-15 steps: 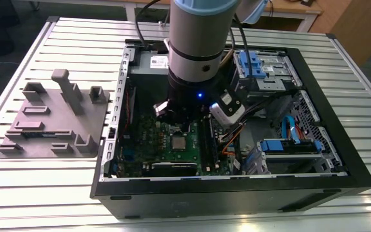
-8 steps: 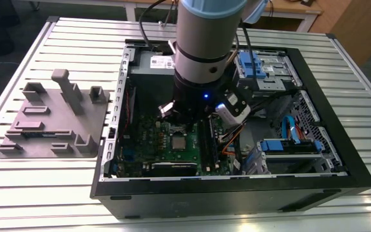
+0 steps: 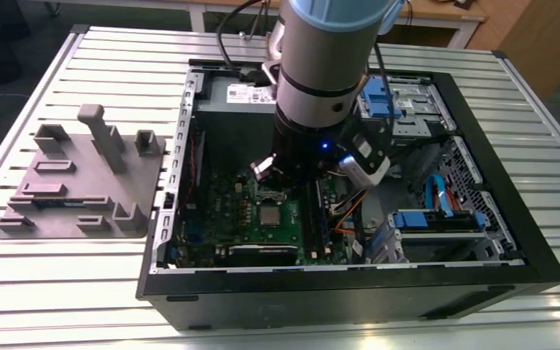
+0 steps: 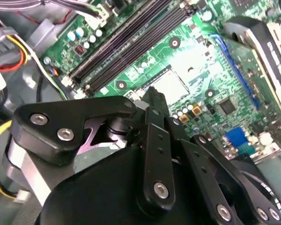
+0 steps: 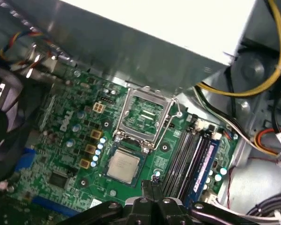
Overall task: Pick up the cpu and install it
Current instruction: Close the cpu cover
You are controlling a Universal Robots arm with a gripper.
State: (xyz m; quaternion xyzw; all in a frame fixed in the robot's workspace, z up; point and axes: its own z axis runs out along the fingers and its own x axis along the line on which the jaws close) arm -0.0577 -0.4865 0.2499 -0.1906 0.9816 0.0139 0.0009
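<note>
Slatted metal table [image 3: 56, 292] carried the open computer case [image 3: 358, 292]. Cpu [image 5: 123, 166] sat in its socket, retention frame [image 5: 145, 117] raised. My pincer [image 5: 152, 187] hovered beside it, fingers pressed together, empty. Risk: descending could knock the chip askew.

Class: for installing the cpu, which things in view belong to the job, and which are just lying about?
Job: small square silver-topped cpu; open metal socket frame; black gripper.
Lying about: grey moulded parts tray; blue cables; black memory slots.

a lab workbench: slatted aluminium table [image 3: 56, 292], opened computer case [image 3: 513, 240]
</note>
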